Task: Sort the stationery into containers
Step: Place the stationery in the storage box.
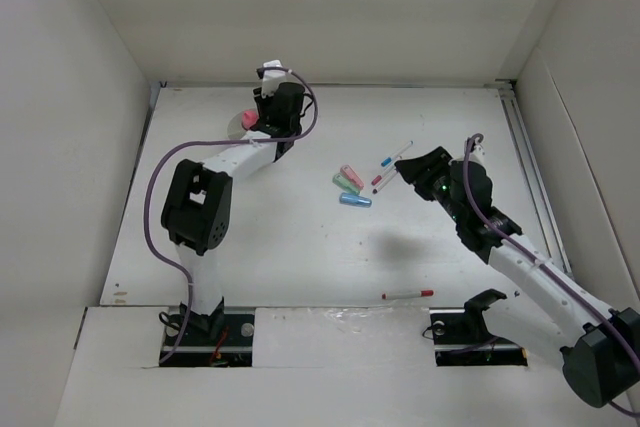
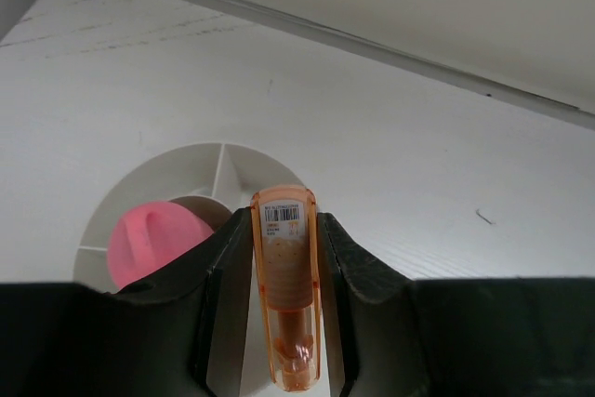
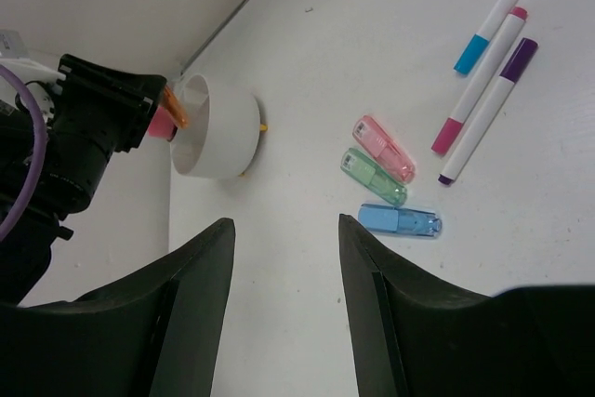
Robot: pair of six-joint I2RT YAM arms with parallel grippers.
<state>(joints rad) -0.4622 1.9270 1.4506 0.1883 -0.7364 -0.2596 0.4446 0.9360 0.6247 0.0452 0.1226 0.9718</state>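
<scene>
My left gripper (image 2: 285,230) is shut on a short translucent orange cylinder (image 2: 285,295) and holds it above the low round white cup (image 2: 223,165) with inner dividers. A pink item (image 2: 153,239) lies in one compartment. In the top view the left gripper (image 1: 275,107) hangs over the cup (image 1: 243,125) at the back left. My right gripper (image 3: 286,225) is open and empty above bare table. Ahead of it lie pink (image 3: 384,148), green (image 3: 374,177) and blue (image 3: 400,221) cases and three white pens (image 3: 479,81). The cup also shows in the right wrist view (image 3: 223,132).
A white pen with a red cap (image 1: 408,294) lies alone near the front edge, in front of the right arm's base. White walls close the table at back and sides. A metal rail (image 1: 525,147) runs along the right side.
</scene>
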